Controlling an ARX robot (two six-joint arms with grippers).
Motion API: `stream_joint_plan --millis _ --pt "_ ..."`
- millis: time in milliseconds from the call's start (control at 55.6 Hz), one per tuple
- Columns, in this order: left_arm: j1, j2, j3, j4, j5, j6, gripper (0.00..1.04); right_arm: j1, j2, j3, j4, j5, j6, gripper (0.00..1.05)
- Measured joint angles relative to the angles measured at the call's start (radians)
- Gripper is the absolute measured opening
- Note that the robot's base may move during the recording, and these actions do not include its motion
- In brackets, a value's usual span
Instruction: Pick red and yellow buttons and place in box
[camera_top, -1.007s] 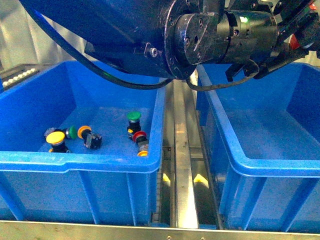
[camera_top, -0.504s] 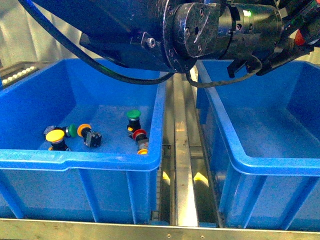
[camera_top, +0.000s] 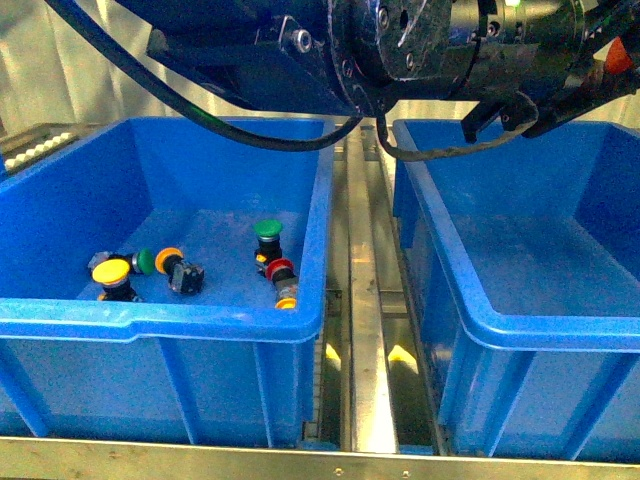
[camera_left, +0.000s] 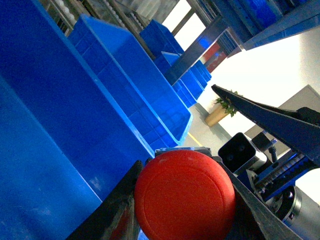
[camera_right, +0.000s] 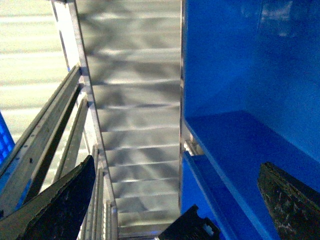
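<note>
In the left wrist view a round red button (camera_left: 185, 195) fills the space between the dark fingers (camera_left: 117, 212) of my left gripper (camera_left: 186, 202), which is shut on it. From the front, that arm stretches across the top and the red cap (camera_top: 618, 55) shows high above the right blue box (camera_top: 470, 300). In the left blue box (camera_top: 160, 322) lie a yellow button (camera_top: 111, 271), an orange-yellow one (camera_top: 168, 260), a red one (camera_top: 281, 270) and another yellow one (camera_top: 287, 302). My right gripper (camera_right: 175, 202) is open with nothing between its fingers (camera_right: 60, 205), beside a blue box wall (camera_right: 235, 75).
Two green buttons (camera_top: 267, 230) (camera_top: 146, 262) lie among the others in the left box. A metal rail (camera_top: 365, 330) runs between the two boxes. More blue bins (camera_left: 135, 80) stand in a row in the left wrist view.
The left arm has risen and shifted right, carrying the red button higher over the right box. The buttons in the left box have not moved.
</note>
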Motion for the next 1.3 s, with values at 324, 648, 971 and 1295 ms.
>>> stream_joint_plan --millis 324,648,971,1295 --pt "0.000 -0.017 -0.027 0.043 -0.019 -0.013 0.33 0.034 0.029 0.018 -0.006 0.023 -0.011 0.98" --pt "0.002 -0.014 -0.029 0.071 -0.019 -0.044 0.33 0.066 0.034 0.060 -0.024 0.036 -0.007 0.98" --pt "0.002 0.020 -0.028 0.070 -0.019 -0.062 0.33 0.072 0.054 0.092 -0.026 0.037 -0.006 0.98" --pt "-0.015 0.054 0.013 0.050 -0.025 -0.062 0.33 0.048 0.061 0.091 -0.028 0.027 -0.010 0.98"
